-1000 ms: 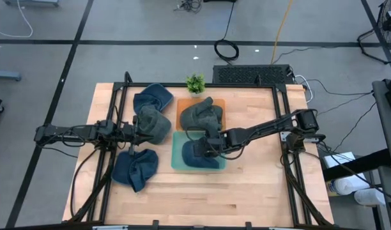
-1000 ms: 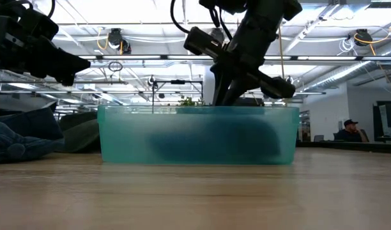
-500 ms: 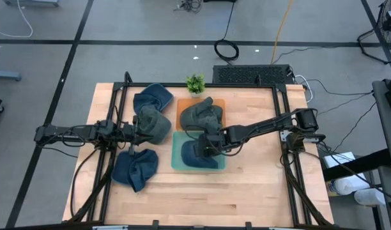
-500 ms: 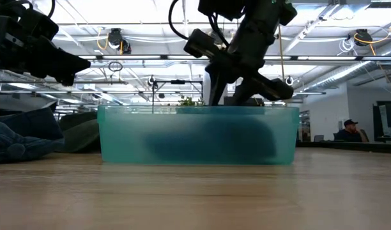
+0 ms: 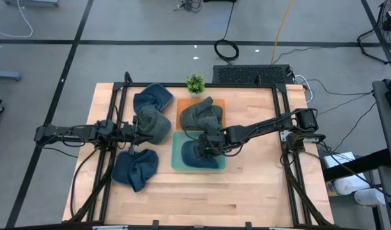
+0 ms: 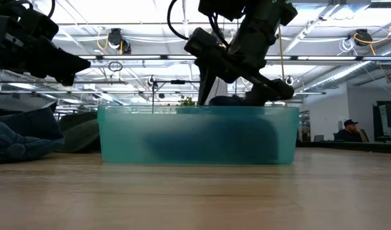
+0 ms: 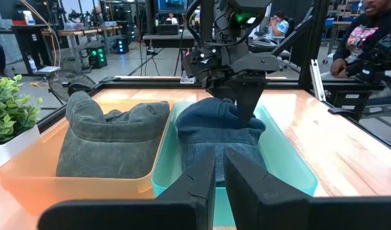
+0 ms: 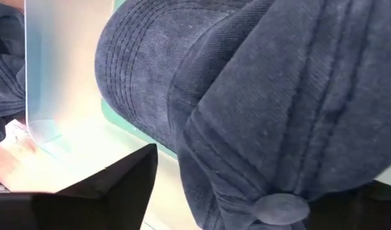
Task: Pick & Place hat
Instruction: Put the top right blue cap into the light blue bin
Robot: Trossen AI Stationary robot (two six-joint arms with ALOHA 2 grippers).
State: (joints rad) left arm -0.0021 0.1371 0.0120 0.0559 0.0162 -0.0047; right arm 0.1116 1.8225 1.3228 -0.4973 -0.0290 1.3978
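A blue hat (image 5: 197,153) lies in the teal bin (image 5: 177,163); its crown (image 6: 225,100) shows just above the bin's rim. My right gripper (image 6: 235,96) stands open right over it, one finger on either side of the crown (image 7: 216,121). The right wrist view is filled with the hat's blue cloth (image 8: 246,96) and its top button (image 8: 282,207). My left gripper (image 5: 135,131) hovers shut at the table's left, beside a green hat (image 5: 154,125), holding nothing. My right gripper points down at the blue hat's crown with its jaws apart. One finger (image 8: 106,185) stands clear of the cloth. The hat hides the other finger, so I cannot tell whether that one touches it. The hat rests in the bin.
An orange bin (image 5: 180,117) behind the teal one holds a grey-green hat (image 5: 200,115). Two more blue hats (image 5: 152,97) (image 5: 135,170) lie on the table's left half. A small potted plant (image 5: 195,83) stands at the far edge. Bare wood lies to the near right.
My right gripper has opened over the teal bin and let go of the blue hat, which now lies in the bin with its crown showing above the rim. The gripper has stayed above the bin.
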